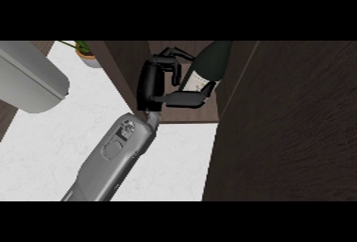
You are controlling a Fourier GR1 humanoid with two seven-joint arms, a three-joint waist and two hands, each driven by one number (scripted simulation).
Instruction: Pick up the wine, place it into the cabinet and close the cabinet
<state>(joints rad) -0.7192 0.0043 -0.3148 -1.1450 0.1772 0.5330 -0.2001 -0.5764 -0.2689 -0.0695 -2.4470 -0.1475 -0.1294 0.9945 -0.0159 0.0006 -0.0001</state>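
A grey forearm [115,156] rises from the lower edge across the white desk [55,142] to the open dark-wood cabinet [279,132]. Its black hand [155,80] reaches inside, fingers [174,53] and thumb curled around the dark wine bottle [209,64], which leans tilted in the cabinet's opening. Farther off, a grey appliance [28,78] and a potted plant [85,51] sit at the desk's far left.

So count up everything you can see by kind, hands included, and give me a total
Wine bottle: 1
Cabinet: 1
Potted plant: 1
Grey appliance: 1
Hand: 1, curled round the wine bottle
Counter: 1
Total: 6
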